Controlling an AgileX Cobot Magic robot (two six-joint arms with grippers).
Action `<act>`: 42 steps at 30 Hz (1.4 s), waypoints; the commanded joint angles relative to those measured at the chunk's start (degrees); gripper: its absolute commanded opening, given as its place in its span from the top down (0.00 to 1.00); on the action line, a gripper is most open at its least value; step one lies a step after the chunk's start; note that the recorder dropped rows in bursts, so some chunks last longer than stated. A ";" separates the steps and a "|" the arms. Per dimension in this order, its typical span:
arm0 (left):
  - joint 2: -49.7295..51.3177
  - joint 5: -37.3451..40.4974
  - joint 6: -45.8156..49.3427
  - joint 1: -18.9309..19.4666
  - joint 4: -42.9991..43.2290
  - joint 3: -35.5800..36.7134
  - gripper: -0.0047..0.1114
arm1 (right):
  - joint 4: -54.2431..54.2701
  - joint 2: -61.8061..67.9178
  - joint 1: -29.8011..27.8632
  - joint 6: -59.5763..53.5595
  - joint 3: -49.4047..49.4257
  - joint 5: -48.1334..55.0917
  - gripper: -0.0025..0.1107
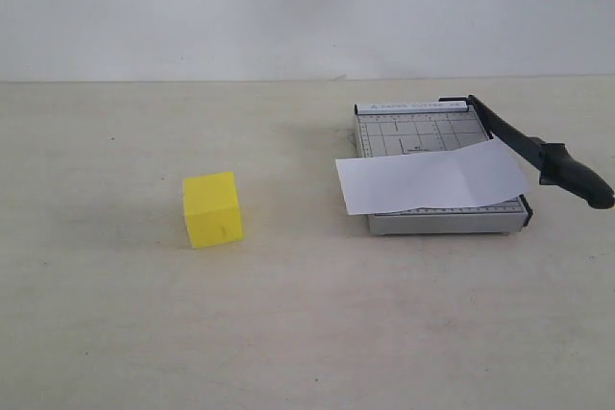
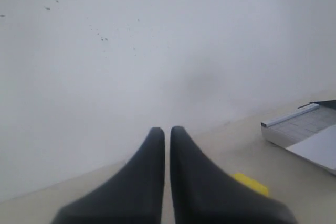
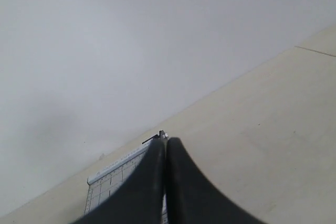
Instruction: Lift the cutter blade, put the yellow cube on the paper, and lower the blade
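Noted left gripper [image 2: 167, 129] pressed shut, smooth tapered black fingers [image 2: 142, 182] tip to tip, nothing between them. Found yellow cube [image 1: 212, 208] just ahead of that gripper, only a sliver peeking from behind one finger; matte, sharp-edged, plain-faced, sitting flat on the pale, faintly scuffed table [image 1: 288, 333]. Farther ahead and off to one side of the same gripper, spotted grey cutter board [image 1: 413, 132]: flat slab printed with fine grid lines. Noted right gripper [image 3: 166, 141] likewise closed and empty, board's ruled corner just beyond its rounded tips. Logged paper [image 1: 432, 178] lying across the board: thin white sheet, one faint crease, overhanging the edge nearest the cube. Logged cutter blade [image 1: 524, 139] along the board's side away from the cube: slim black bar ending in a thick rounded handle [image 1: 577, 180], jutting past the board. Marked cube as well apart from board and paper.
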 commanded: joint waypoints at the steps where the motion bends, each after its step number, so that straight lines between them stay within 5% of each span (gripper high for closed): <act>1: -0.15 -3.08 0.38 -0.30 0.24 -0.04 0.92 | -0.05 -0.35 0.01 0.91 -0.04 -1.89 0.97; 11: -0.15 -3.61 -2.19 -0.30 0.24 -0.04 0.92 | -0.51 -0.35 0.01 -3.40 -0.82 -1.96 0.97; 21: -0.15 -17.23 -7.76 -0.30 0.24 -0.04 0.92 | -0.51 -0.35 0.01 -6.98 -4.31 -2.81 0.97; 42: -0.15 -29.86 -7.76 -0.30 0.35 -0.04 0.92 | -0.04 -0.35 0.01 -5.50 -4.31 0.19 0.97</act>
